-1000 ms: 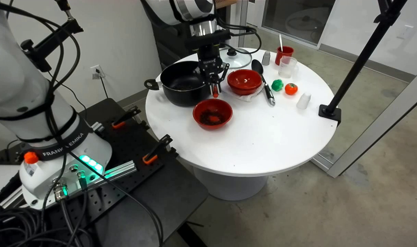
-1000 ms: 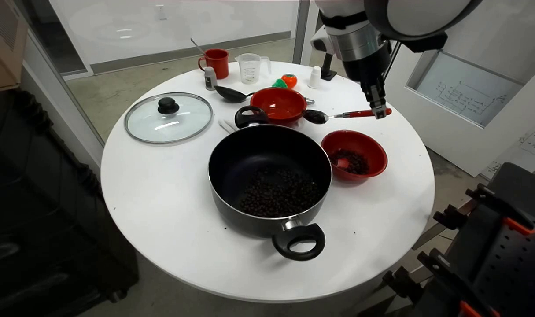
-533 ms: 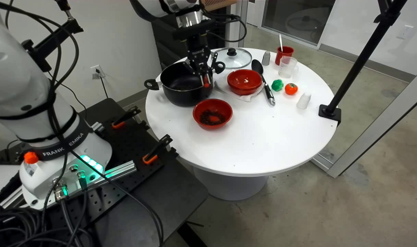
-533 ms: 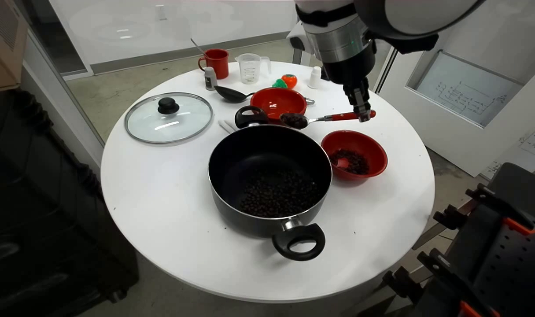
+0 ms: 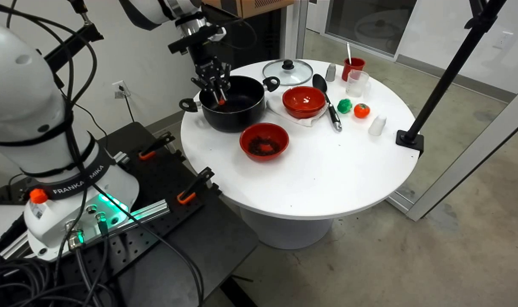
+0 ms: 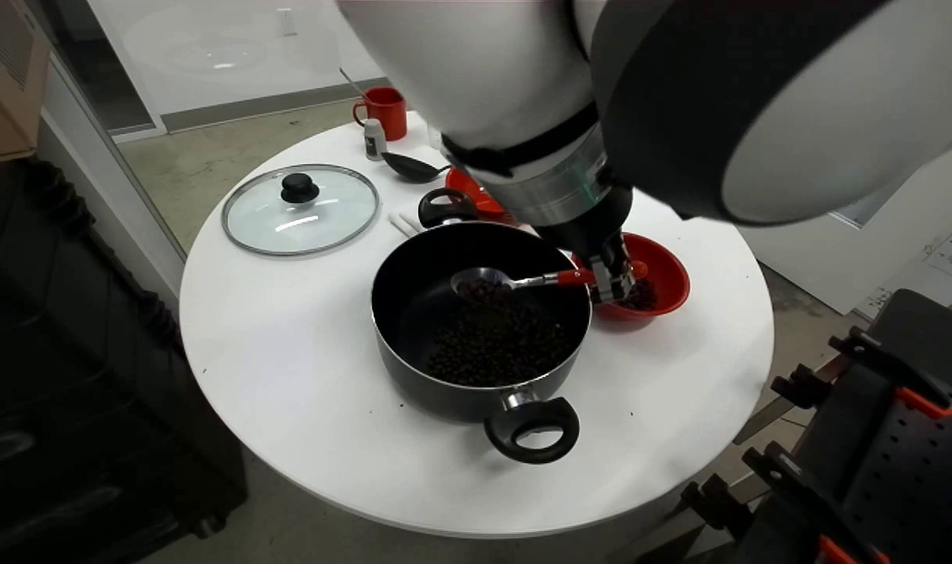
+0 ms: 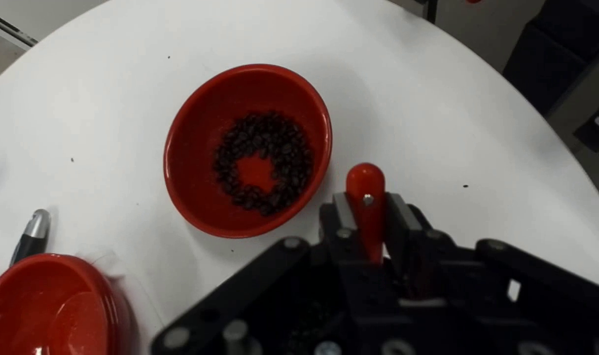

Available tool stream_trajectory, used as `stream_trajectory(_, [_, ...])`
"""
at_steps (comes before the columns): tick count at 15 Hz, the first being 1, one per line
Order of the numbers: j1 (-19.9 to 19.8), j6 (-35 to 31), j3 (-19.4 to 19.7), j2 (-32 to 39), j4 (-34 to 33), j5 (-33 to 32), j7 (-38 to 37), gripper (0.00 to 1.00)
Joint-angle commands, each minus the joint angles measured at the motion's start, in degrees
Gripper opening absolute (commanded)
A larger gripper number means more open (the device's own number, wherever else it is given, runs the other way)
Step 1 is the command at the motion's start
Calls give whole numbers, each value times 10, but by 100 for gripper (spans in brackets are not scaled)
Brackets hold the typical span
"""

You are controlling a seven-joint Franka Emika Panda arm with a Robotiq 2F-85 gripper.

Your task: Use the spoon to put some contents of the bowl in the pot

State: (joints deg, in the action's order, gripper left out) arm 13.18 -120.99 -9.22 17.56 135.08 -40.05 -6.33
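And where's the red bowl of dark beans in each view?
In an exterior view: the bean bowl is near the centre.
In an exterior view: the bean bowl is right of centre, partly behind the gripper.
Wrist view: the bean bowl is left of and above centre.
Shared landmark: the spoon's red handle, just its tip in an exterior view.

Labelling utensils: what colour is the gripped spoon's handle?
Red; the handle shows best in the wrist view.

In both exterior views the gripper (image 5: 221,101) is farther left than before. The spoon's (image 6: 563,278) head, earlier seen past the pot's (image 6: 444,399) far rim, is now over its inside, bare metal showing beside the beans (image 6: 483,292) still on it.
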Motion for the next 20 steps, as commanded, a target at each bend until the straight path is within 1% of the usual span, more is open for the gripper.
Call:
stream_trajectory(1, [48,43,1,25,-18,-38,-127,5])
stream_trajectory(4, [69,78,4,44,-30,-56,-213,5])
stream_trajectory(7, [76,106,8,59,-38,-64,-282,5])
stream_trajectory(9, [83,128,12,68,-42,-82,-337,5])
stream_trajectory(10, [81,136,10,71,-43,-83,-350,5])
stream_trajectory(12, [73,137,2,70,-42,-75,-353,5])
stream_trajectory(16, [53,103,-6,40,-16,-60,-321,5])
stream_trajectory(18, [29,56,-4,21,1,-51,-290,5])
stream_trajectory(20, [-2,-5,5,-2,23,-37,-250,5])
